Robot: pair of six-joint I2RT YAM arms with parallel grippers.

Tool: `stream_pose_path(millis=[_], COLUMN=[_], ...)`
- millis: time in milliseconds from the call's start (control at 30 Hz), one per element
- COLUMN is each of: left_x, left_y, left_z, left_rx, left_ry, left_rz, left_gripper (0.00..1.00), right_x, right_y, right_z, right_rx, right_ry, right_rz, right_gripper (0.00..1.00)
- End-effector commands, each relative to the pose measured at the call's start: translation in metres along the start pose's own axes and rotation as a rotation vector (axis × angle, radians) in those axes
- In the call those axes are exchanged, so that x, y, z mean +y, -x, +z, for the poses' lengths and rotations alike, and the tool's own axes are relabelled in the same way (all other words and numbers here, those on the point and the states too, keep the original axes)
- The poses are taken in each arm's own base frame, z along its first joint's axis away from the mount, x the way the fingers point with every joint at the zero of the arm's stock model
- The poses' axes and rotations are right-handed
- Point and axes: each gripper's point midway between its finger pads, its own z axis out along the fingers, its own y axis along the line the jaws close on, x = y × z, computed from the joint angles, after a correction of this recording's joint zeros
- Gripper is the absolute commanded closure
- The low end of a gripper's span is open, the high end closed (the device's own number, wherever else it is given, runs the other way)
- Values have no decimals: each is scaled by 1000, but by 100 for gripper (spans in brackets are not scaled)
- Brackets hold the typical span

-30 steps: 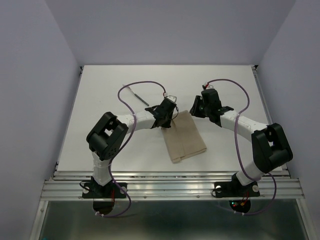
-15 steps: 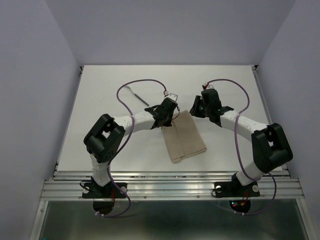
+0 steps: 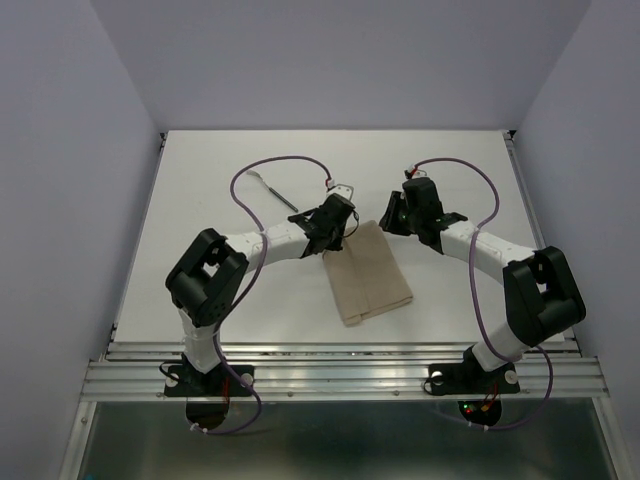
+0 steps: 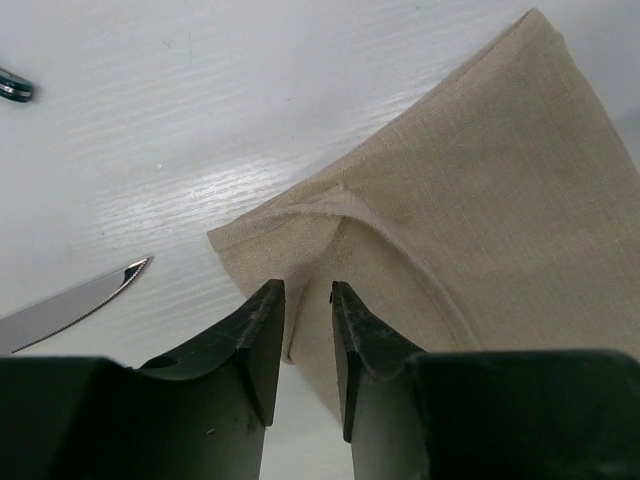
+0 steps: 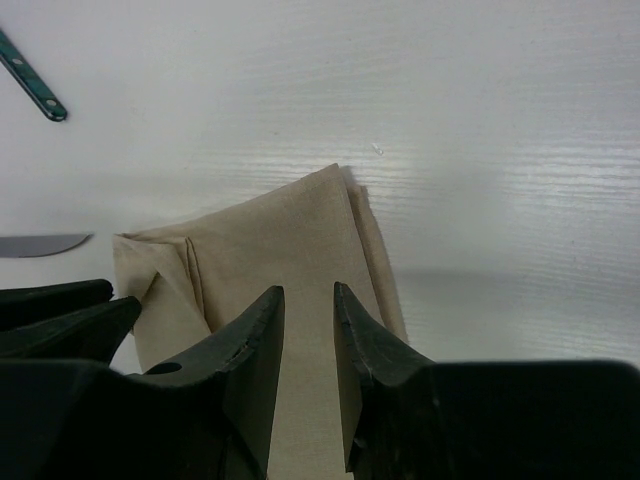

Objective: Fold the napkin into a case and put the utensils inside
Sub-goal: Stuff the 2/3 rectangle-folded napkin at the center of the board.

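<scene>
1. Top external view recorded the napkin [image 3: 370,275] lying flat on the white table [image 3: 200,260], a little right of centre and close to the near table edge but well apart from the other three, folded into a narrow oblong
2. Open tabletop was noted to the left of the cloth, to its right, and beyond it toward the far edge. A metal rail [image 3: 340,372] closed the near side, and plain walls stood along the other three sides
3. The long axis of the cloth ran from far to near, with the near end swung slightly to the right. The short far edge lay between the two grippers
4. The left gripper [image 4: 305,290] stood at the far-left corner of the napkin. Its jaws were parted by a narrow gap, cloth showed through that gap, and nothing was seen pinched. A raised crease ran from that corner toward the right-hand finger
5. The right gripper [image 5: 308,292] stood over the far-right corner, jaws likewise a narrow gap apart, with no cloth seen caught between them. Stacked layers showed along that edge
6. A knife blade [image 4: 85,298] lay on the table near the far-left corner, its tip pointing at the cloth without touching it
7. A green-handled piece [image 3: 277,191] lay slantwise farther left and farther back, well apart from the napkin
</scene>
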Motion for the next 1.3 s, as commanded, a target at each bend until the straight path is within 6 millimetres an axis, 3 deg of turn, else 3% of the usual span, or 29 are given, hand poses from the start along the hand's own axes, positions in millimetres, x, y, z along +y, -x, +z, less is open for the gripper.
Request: stream_pose_path(millis=[0, 433, 567, 633, 767, 967, 1267], left_x=[0, 7, 10, 11, 11, 10, 3], left_y=[3, -2, -4, -4, -4, -6, 0], left_z=[5, 20, 23, 23, 26, 32, 27], left_rx=[-4, 5, 9, 9, 13, 31, 25], left_ry=[22, 81, 101, 106, 109, 113, 74], left_rz=[23, 37, 43, 47, 62, 76, 52], left_gripper=[63, 69, 72, 72, 73, 100, 100], right_x=[5, 2, -1, -6, -3, 1, 1], right_y=[12, 9, 8, 13, 4, -7, -27], right_z=[-10, -6, 0, 6, 18, 40, 66], right_rx=[-43, -28, -11, -4, 65, 147, 227], right_ry=[23, 15, 17, 10, 46, 77, 106], right_rz=[4, -10, -22, -29, -59, -114, -124], right_gripper=[68, 66, 57, 48, 36, 30, 33])
